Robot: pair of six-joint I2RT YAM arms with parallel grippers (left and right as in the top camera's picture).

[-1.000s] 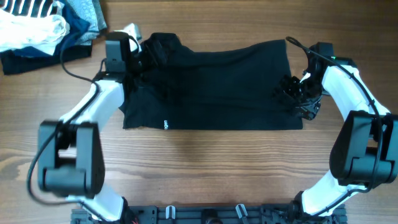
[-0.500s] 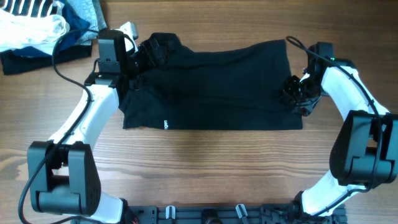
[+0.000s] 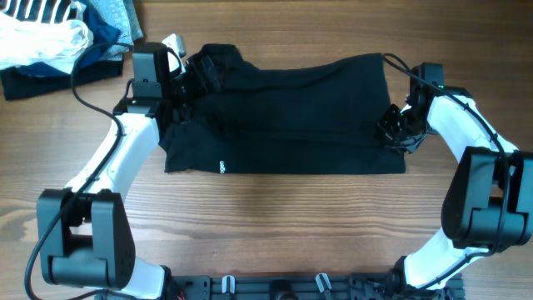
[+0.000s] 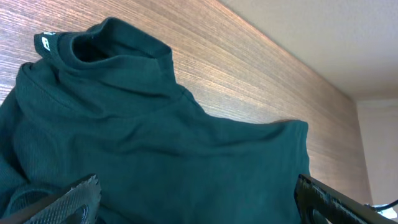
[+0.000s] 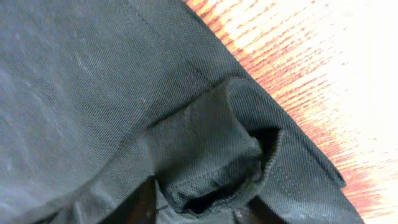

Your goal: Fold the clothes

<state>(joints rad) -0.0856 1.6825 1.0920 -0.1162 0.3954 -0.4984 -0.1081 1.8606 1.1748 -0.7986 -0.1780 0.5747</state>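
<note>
A black garment [image 5: 93, 81] of fine knit fills most of the frame. Near its stitched hem [image 5: 298, 155], one fold [image 5: 211, 149] is bunched up and raised. Beyond the hem, to the upper right, lies the wooden table [image 5: 298, 56], brightly lit.

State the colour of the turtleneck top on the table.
Dark green turtleneck top, near-black overhead; clearest from left wrist.

The shirt [image 3: 283, 117] looks black, perhaps dark green up close; the table [image 3: 275, 218] is brown wood-grain.
</note>
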